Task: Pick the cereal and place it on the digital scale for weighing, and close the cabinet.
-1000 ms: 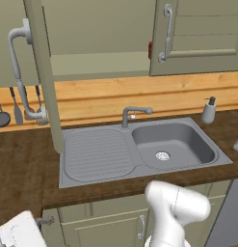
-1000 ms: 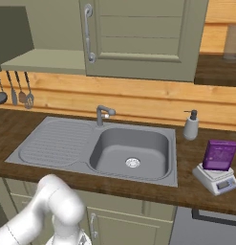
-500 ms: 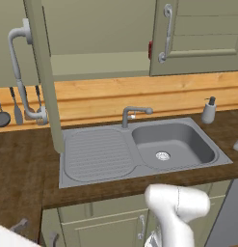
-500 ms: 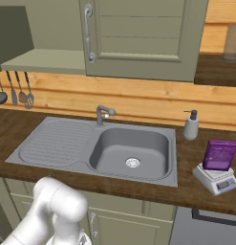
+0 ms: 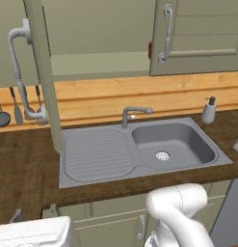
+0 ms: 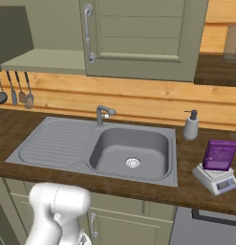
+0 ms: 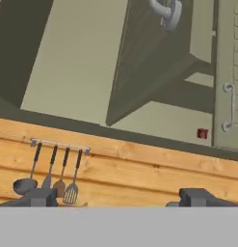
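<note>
The purple cereal box [image 6: 219, 154] stands upright on the digital scale [image 6: 216, 178] at the counter's right end. The olive-beige wall cabinet [image 6: 138, 38] has its right door shut, with a curved handle [image 6: 88, 33]. Its left door [image 5: 43, 72] is swung out and seen edge-on, handle [image 5: 19, 62] facing left. The hand view looks up at that open door [image 7: 144, 58] and the bare shelf inside. My gripper [image 7: 120, 198] is open and holds nothing; its dark fingertips [image 7: 41, 197] are spread wide, low and far from the door.
A small red can [image 7: 202, 133] sits on the cabinet shelf by the shut door. Below are the steel sink [image 5: 139, 149] with its tap [image 5: 132, 115], a soap dispenser [image 6: 190, 125], and hanging utensils [image 7: 53, 178] on the wooden backsplash. My arm [image 6: 57, 210] rises before the base cabinets.
My arm has shifted low in front of the counter; the white hand dipped out at the lower left of the left base view and came back. Cereal, scale and doors are unmoved.
</note>
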### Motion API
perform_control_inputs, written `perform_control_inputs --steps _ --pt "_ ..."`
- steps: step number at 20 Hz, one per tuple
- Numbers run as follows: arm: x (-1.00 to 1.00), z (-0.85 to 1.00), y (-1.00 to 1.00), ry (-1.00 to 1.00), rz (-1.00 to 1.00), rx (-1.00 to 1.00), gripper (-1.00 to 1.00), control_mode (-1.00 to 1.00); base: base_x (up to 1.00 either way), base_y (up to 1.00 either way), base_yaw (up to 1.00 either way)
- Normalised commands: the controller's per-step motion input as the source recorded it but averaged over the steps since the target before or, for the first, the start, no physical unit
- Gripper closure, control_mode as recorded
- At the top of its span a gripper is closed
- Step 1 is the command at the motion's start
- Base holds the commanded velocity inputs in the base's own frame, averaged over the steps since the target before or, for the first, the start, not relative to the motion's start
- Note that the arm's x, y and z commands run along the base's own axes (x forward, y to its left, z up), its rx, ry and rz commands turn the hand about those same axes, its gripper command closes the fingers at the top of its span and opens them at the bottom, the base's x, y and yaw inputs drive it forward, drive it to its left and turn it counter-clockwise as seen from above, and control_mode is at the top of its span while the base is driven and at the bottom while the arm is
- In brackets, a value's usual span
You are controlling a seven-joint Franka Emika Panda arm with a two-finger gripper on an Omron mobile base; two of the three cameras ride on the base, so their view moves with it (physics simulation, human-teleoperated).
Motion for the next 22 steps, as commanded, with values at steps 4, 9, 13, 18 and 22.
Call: perform_control_inputs --steps 4,9,13,18,22 --pt "0.97 0.21 -0.07 -0.15 0.26 0.01 -1.00 -1.00 0.00 0.00 0.00" --pt "0.33 0.10 0.28 -0.23 0.12 0.05 -1.00 -1.00 0.00 0.00 0.00" --pt "0.00 0.14 0.67 -0.19 0.04 0.01 -1.00 -1.00 0.00 0.00 0.00" --pt "0.04 0.61 0.28 -0.11 0.00 0.11 -1.00 -1.00 0.00 0.00 0.00" --pt "0.34 0.69 0.01 -0.04 0.00 0.18 -1.00 -1.00 0.00 0.00 0.00"
